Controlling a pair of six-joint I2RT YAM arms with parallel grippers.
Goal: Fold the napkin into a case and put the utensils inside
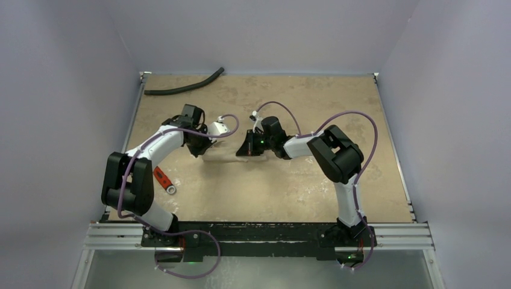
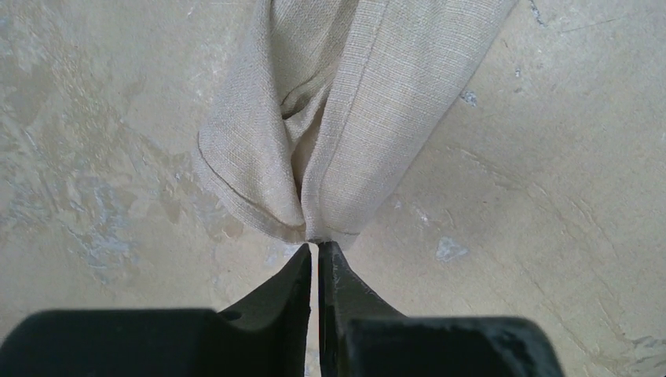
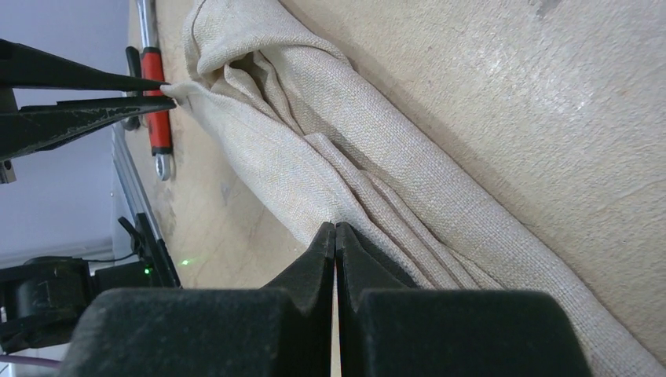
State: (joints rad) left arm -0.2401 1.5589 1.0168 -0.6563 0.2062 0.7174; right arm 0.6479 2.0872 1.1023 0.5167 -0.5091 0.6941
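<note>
As the two arms leaned in over the middle of the table (image 1: pixel 289 186), the napkin (image 3: pixel 330 149) stretched between them in long bunched pleats, well clear of every edge; the left gripper (image 2: pixel 316 245) was pinched almost closed on its hemmed corner; the right gripper (image 3: pixel 335 228) was clamped tight on the gathered folds; a red-handled tool (image 1: pixel 161 179) sat near the left edge; a black hose (image 1: pixel 181 88) curved by the far left corner.

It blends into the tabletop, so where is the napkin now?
The napkin is bunched mid-table in the top view: the left gripper pinches one end, the right gripper the folds partway along.
</note>
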